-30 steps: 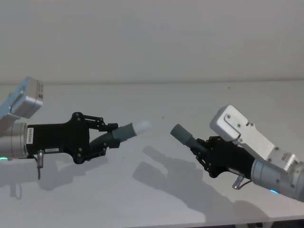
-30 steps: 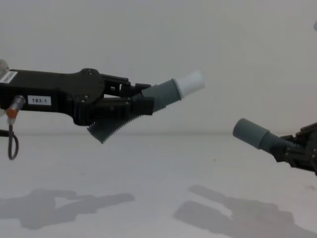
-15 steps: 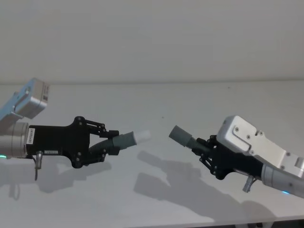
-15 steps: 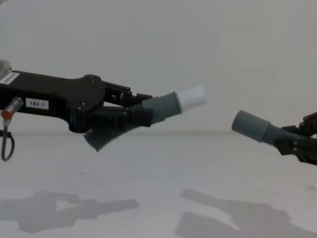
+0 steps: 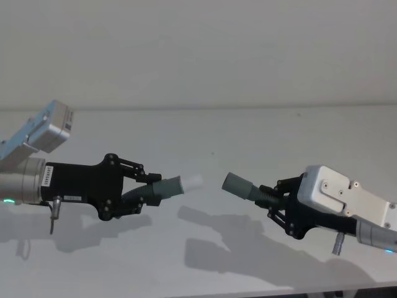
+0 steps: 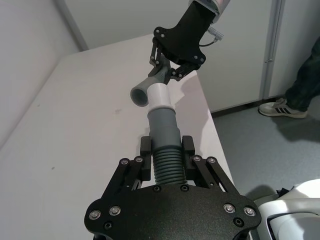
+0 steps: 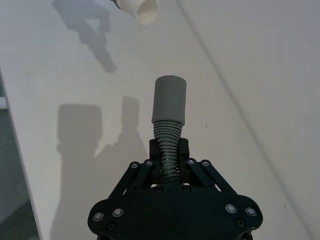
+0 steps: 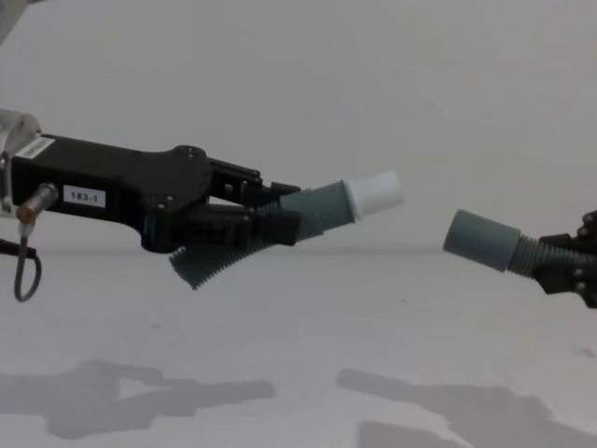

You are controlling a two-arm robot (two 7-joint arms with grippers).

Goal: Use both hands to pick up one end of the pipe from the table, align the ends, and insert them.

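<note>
Left gripper (image 5: 152, 186) (image 8: 270, 219) (image 6: 166, 150) reaches in over the left side of the table (image 5: 248, 130) (image 8: 280, 317), nearer its front edge than the back, and is held up off the surface. Its fingers are clamped on the ribbed part of the curved hose piece (image 5: 162, 187) (image 8: 317, 211) (image 6: 164, 125). A white label (image 8: 79, 196) sits on the black gripper body. The loose ribbed end of that piece hangs down below the fingers in the chest view. Its white tip (image 5: 192, 182) (image 8: 375, 191) (image 6: 160, 95) (image 7: 142, 9) sticks out past the fingers toward the table's middle, tilted slightly upward.

Middle of the table: open gap between the white tip and the grey cuff (image 5: 236, 184) (image 8: 480, 239) (image 7: 169, 100) (image 6: 141, 94). The two are near, facing each other, not touching. In the chest view the tip sits a bit higher than the cuff, so the ends are not in line.

The cuff belongs to the second hose piece (image 5: 260, 193) (image 8: 532, 254) (image 7: 166, 135), also in the air over the table. Right gripper (image 5: 273, 197) (image 8: 569, 266) (image 7: 169, 150) (image 6: 167, 70) comes in over the right side near the front edge, with its fingers closed tight on the ribbed section just behind the cuff.

Shadows (image 5: 223, 248) of both arms lie on the table below.
</note>
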